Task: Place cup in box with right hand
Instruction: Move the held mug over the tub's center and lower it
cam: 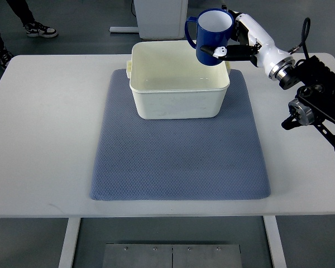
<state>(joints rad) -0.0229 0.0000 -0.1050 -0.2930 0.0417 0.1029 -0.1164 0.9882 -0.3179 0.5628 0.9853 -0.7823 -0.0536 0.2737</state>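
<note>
My right hand (234, 43), white shell with black fingers, wrapped around blue cup (213, 36). Cup glossy, cylindrical, white inside, upright, handle pointing left. Cup in air over far right corner of box (178, 106), not touching it. Box cream plastic, rectangular, rounded corners, smooth walls, small lip on left side. Box on far half of grey-blue mat (178, 162), woven dimpled texture, rounded corners. Mat flat on white table (39, 134). Person's shoes (40, 29) on floor, far left.
</note>
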